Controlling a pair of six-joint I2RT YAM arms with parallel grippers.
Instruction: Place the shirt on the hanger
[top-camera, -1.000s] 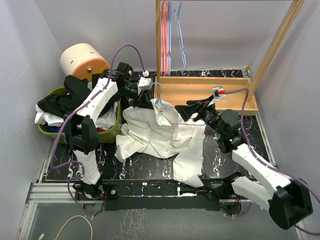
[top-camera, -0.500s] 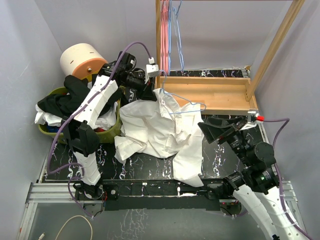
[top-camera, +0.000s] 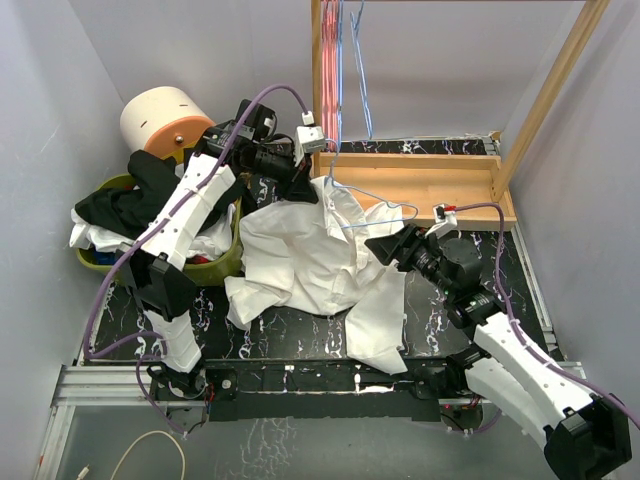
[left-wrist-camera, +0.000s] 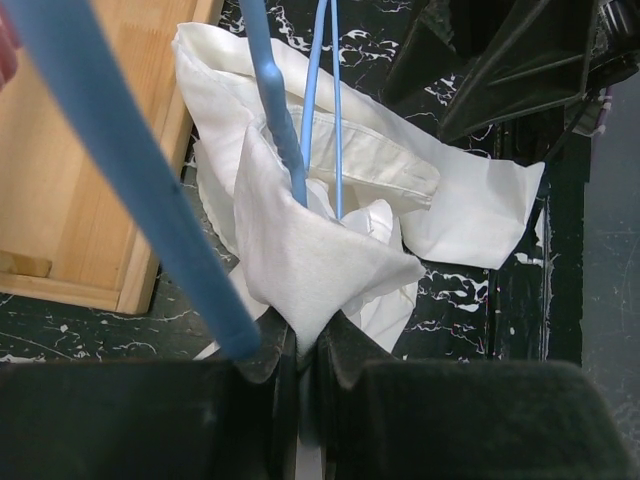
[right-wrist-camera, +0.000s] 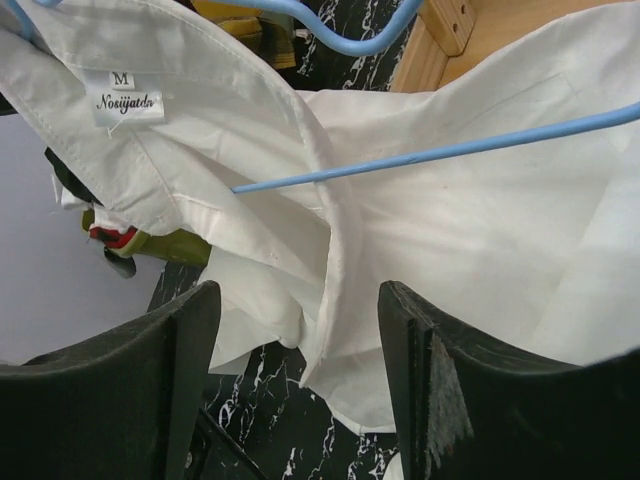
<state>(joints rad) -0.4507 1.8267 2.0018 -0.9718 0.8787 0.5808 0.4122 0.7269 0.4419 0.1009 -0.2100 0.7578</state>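
The large white long-sleeved button-up shirt (top-camera: 310, 260) lies crumpled on the black marbled bench (top-camera: 280, 335), with its collar end lifted at the 11 o'clock corner. There the left tool (left-wrist-camera: 305, 340) is closed tight on a fold of fabric. Whether it also nips the thin light-blue wire hanger (right-wrist-camera: 450, 147) cannot be told. The hanger's long axis runs from that pinch out toward 4 o'clock. One shoulder is tucked inside the collar and the other pokes out bare. The right tool (right-wrist-camera: 298, 295) is the nearer one to that bare end. Its fingers stand apart, about half spread, holding nothing. In its wrist view the shirt's front edge hangs dead ahead at 12 o'clock, in line with the gap, and the wire crosses just beyond. The coming move likely depends on closing on that edge and drawing it toward 4 o'clock, over the bare shoulder.
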